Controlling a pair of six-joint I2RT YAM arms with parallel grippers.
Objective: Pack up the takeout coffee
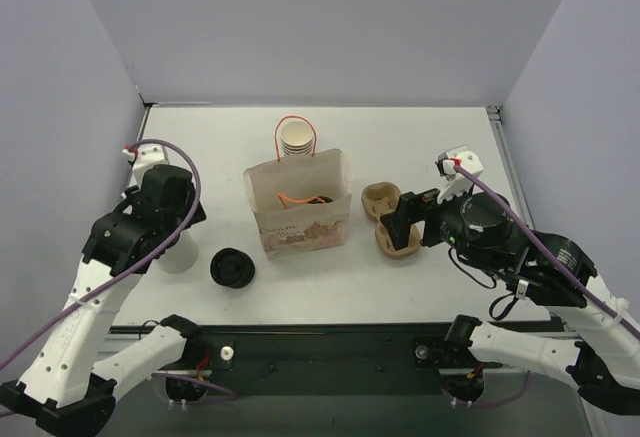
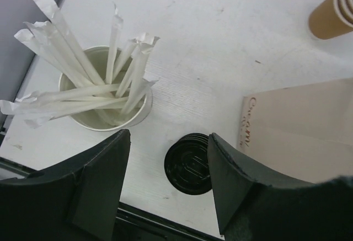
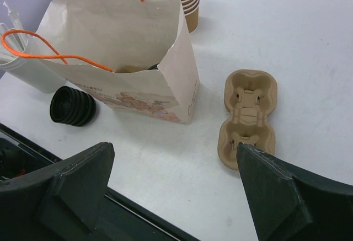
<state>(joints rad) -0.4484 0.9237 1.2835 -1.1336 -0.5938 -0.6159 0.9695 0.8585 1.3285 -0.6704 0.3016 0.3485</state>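
Both arms reach, elbows bent, over the near desk (image 1: 420, 137). The left hand (image 2: 168, 142) gapes empty above the black lids (image 2: 188, 164). The right hand (image 3: 175, 150) is spread wide near the pulp carrier (image 3: 249, 117). The takeout coffee (image 3: 155, 67) sits inside the paper bag (image 3: 127, 31).

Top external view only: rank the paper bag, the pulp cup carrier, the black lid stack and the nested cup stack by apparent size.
1. paper bag, clearly largest.
2. cup carrier, even though it is partly hidden.
3. black lid stack.
4. nested cup stack, which looks smallest.
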